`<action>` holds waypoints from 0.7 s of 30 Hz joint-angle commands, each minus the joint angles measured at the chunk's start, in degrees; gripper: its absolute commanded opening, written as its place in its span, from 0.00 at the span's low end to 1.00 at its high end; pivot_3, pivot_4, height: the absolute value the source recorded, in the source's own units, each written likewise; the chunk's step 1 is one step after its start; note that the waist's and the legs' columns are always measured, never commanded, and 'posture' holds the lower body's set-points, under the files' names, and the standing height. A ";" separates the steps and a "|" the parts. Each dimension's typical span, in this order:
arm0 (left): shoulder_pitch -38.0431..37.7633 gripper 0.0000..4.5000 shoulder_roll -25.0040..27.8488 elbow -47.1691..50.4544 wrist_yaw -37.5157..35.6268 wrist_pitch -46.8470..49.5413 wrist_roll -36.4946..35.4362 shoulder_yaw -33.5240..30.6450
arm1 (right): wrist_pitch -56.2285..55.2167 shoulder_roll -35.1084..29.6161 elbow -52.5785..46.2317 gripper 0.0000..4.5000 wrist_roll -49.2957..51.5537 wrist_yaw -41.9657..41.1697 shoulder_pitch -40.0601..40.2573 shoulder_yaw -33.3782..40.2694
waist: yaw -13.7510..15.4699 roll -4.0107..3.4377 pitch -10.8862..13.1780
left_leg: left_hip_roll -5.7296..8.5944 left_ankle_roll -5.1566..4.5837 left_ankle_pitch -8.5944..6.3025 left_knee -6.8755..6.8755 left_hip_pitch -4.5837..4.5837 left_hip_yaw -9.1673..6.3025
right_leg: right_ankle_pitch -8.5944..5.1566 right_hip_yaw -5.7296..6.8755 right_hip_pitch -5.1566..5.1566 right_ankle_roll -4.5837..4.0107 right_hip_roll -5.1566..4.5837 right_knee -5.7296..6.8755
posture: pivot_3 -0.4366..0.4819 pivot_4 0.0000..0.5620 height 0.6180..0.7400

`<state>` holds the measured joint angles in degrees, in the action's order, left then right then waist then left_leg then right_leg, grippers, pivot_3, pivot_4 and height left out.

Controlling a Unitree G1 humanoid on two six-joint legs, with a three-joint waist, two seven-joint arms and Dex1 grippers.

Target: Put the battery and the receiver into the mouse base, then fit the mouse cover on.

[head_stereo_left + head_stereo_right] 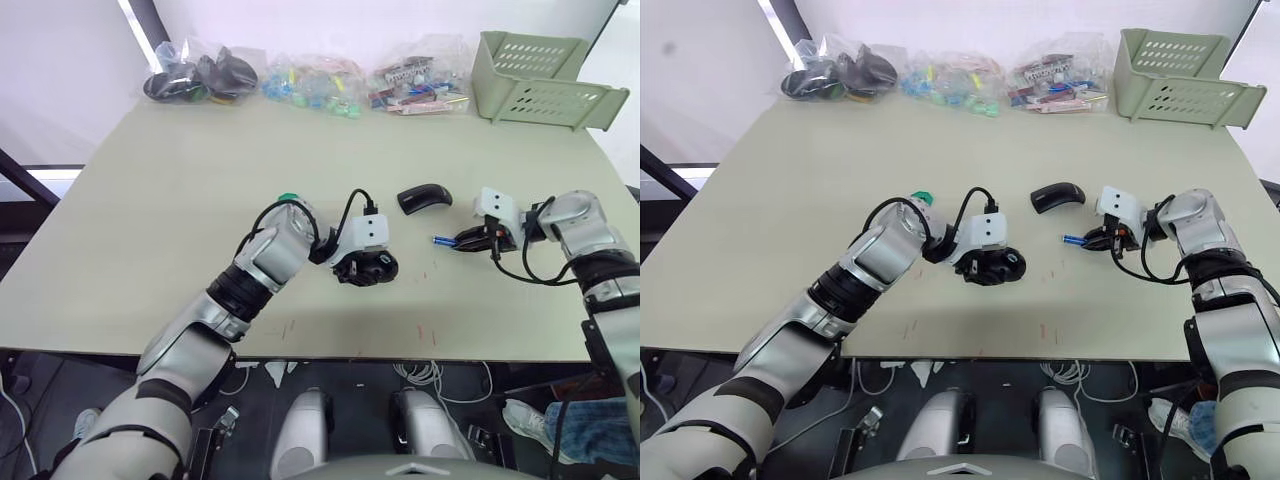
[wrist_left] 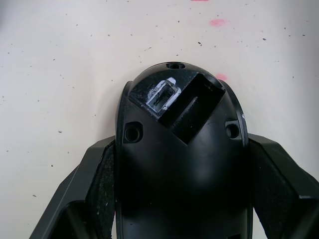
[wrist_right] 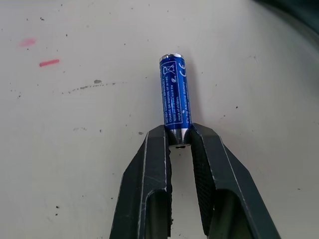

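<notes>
Pinching battery (image 3: 175,94): right end effector (image 3: 179,144) | left end effector (image 2: 179,194) clamps mouse base (image 2: 182,149), bay empty

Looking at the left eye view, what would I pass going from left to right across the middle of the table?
Small green object → left claw holding the mouse base → mouse cover → blue battery → right claw gripping the battery's end.
</notes>
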<state>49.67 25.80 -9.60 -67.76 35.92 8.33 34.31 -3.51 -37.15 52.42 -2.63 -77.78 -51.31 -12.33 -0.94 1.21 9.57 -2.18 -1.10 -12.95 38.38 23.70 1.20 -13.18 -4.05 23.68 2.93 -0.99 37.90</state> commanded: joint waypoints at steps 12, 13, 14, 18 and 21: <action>-2.11 0.67 -1.22 -1.42 0.76 0.56 2.12 2.03 | 69.46 -11.31 -67.95 0.03 15.02 10.19 14.83 10.52 | 0.46 -0.30 -0.01 | 0.03 0.00 -0.01 0.01 0.08 -0.05 | -0.13 0.02 0.03 -0.06 -0.07 -0.04 | 0.48 0.27 1.00; -2.15 0.67 -1.19 -1.42 0.75 0.52 2.15 2.01 | 74.44 -11.84 -70.40 0.03 16.63 10.90 14.97 11.30 | 0.46 -0.31 -0.03 | 0.05 0.00 0.00 0.00 0.08 -0.07 | -0.13 0.03 0.04 -0.07 -0.09 -0.03 | 0.48 0.27 1.00; -2.11 0.67 -1.20 -1.54 0.72 0.42 2.17 1.99 | 77.54 -12.34 -72.51 0.03 17.66 11.99 15.16 11.79 | 0.39 -0.32 -0.03 | 0.04 0.00 -0.01 0.00 0.07 -0.09 | -0.13 0.04 0.02 -0.08 -0.08 -0.03 | 0.48 0.27 1.00; -1.96 0.67 -1.23 -1.89 0.54 0.13 2.16 1.94 | 93.45 -10.98 -78.42 0.03 24.28 16.19 13.27 14.81 | 0.26 -0.31 -0.04 | 0.02 0.00 -0.01 0.01 0.06 -0.09 | -0.14 0.06 0.03 -0.06 -0.08 -0.06 | 0.48 0.27 1.00; -1.79 0.67 -1.44 -2.39 0.55 -0.14 2.19 1.95 | 96.01 -9.44 -78.48 0.03 30.96 20.88 13.19 16.10 | 0.32 -0.30 -0.05 | 0.01 0.00 -0.01 0.00 0.04 -0.09 | -0.14 0.05 0.03 -0.05 -0.09 -0.05 | 0.48 0.27 1.00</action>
<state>49.34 24.90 -10.06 -67.57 35.59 9.05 33.77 91.13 -46.29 -24.18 24.95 -59.01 -37.17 1.69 -0.62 0.91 9.52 -2.17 -1.10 -12.96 38.38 23.76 1.10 -13.32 -3.98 23.71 2.88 -1.08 37.85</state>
